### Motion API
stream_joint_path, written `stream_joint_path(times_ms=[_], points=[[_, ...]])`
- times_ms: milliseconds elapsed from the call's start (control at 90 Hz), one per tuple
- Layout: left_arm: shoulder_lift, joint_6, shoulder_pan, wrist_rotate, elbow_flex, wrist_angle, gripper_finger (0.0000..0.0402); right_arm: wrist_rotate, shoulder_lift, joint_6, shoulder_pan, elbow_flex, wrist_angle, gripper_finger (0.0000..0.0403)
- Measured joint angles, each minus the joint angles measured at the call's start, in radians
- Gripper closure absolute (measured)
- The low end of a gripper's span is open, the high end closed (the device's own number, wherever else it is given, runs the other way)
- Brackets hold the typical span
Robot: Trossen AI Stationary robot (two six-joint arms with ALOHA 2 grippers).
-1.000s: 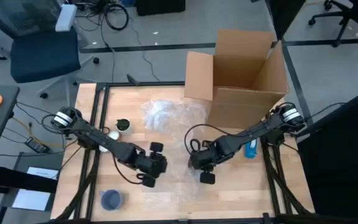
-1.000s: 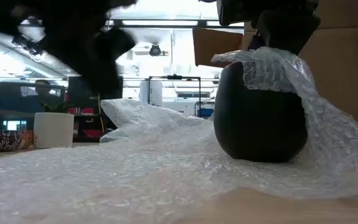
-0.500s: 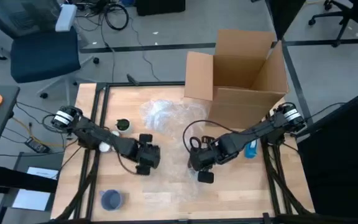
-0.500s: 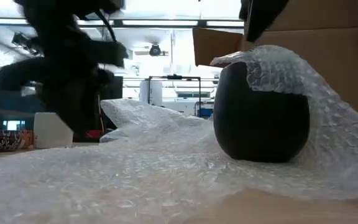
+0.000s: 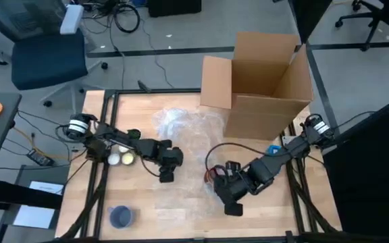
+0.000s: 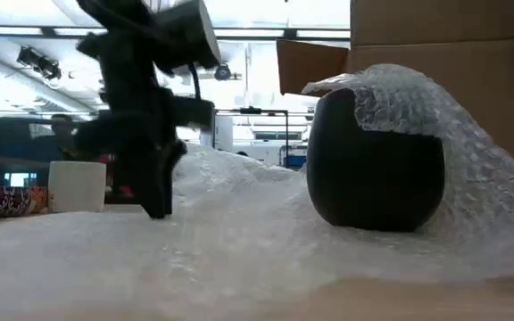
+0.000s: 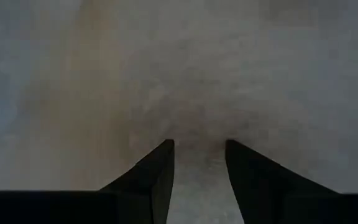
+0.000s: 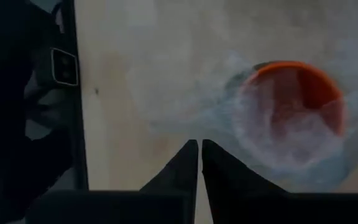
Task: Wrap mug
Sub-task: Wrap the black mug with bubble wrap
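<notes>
The mug (image 6: 377,169) is standing upright near the box (image 5: 269,74), out toward the middle of the table, with its mouth facing up. The right wrist view is showing its orange inside through the film. The wrap (image 6: 239,241) is lying under the mug and draping over its rim and down one side. Judging by the high view, that covered side is the one facing the right arm. The dark wall on the left arm's side is showing bare.

The left gripper (image 7: 199,155) is resting tips-down on the loose sheet, beside the mug on that bare side and about as far from the box as the mug. Its fingers are standing a narrow gap apart with only wrap between and beneath them, pinching nothing yet.

The right gripper (image 8: 199,155) is hanging over the sheet on the far side of the mug from the box. Its fingers are pressing together and holding nothing.

The coming move seems to be turning on that open flank. The slack film is lying between the left gripper and the mug, so the left arm looks better placed to be lifting it up and over toward the box side. The right arm is looking free to be steadying the upright mug against tipping.
</notes>
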Motion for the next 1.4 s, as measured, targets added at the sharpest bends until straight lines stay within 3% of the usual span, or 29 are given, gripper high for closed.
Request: stream_joint_path(times_ms=[378, 533, 767, 933, 1056, 1400], points=[[-0.055, 0.083, 0.016, -0.026, 0.076, -0.16, 0.0275, 0.043, 0.0, 0.024, 0.036, 0.0, 0.004, 0.0403], [-0.077, 0.133, 0.016, 0.012, 0.073, -0.235, 0.0275, 0.05, 0.001, 0.027, 0.036, 0.0, 0.006, 0.0403], [-0.085, 0.079, 0.051, 0.035, 0.05, -0.333, 0.0275, 0.057, 0.004, 0.05, 0.036, -0.015, 0.031, 0.0403], [-0.085, 0.032, 0.111, 0.116, -0.011, -0.373, 0.0275, 0.057, 0.004, 0.063, 0.047, -0.051, 0.078, 0.0403], [-0.086, 0.018, 0.132, 0.209, -0.068, -0.337, 0.0275, 0.052, 0.005, 0.078, 0.053, -0.076, 0.083, 0.0403], [-0.091, -0.043, 0.093, 0.169, -0.113, -0.171, 0.0275, 0.057, 0.005, 0.058, 0.051, -0.091, 0.101, 0.0403]])
